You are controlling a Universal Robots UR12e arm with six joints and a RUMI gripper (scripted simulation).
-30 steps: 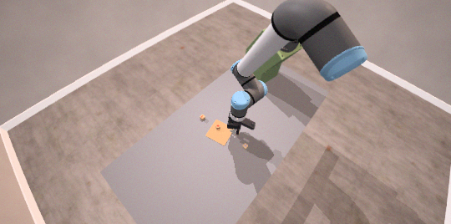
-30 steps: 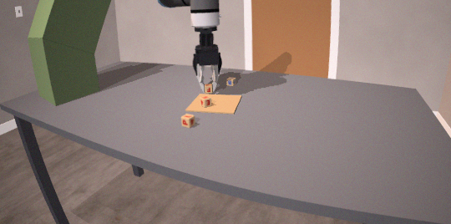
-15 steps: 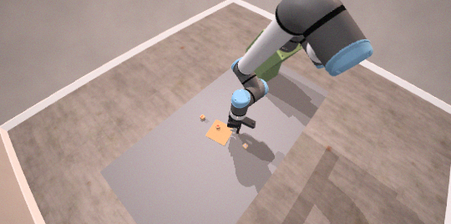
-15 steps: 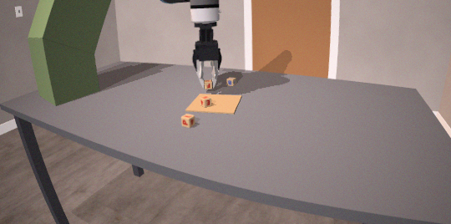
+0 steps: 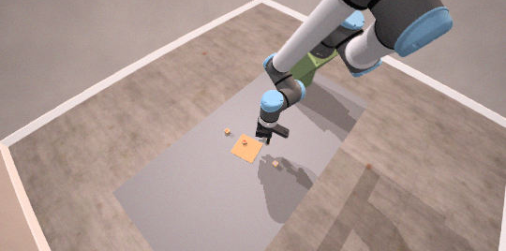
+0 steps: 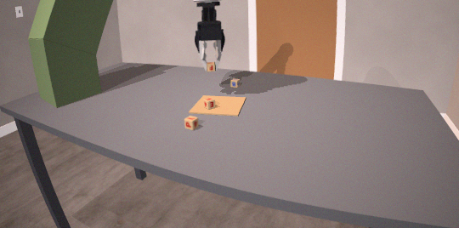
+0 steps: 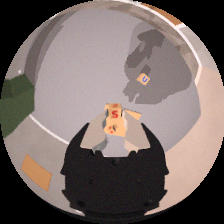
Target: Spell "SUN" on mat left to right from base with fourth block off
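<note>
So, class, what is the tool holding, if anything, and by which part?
The tool holds a lettered block by two opposite sides, fingertips on each, with a red S visible in the wrist view.

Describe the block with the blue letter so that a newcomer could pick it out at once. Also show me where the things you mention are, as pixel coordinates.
On the big grey table [image 5: 187, 177] [image 6: 297, 148] [image 7: 75, 60], find the orange mat [image 5: 250, 151] [image 6: 229, 105] [image 7: 134, 114]. Off the mat, on its far side in the exterior view, a small block [image 5: 275, 164] [image 6: 235, 82] [image 7: 144, 78] sits by itself amid the arm's shadow. Its visible letters are blue; its neighbours show red ones.
</note>
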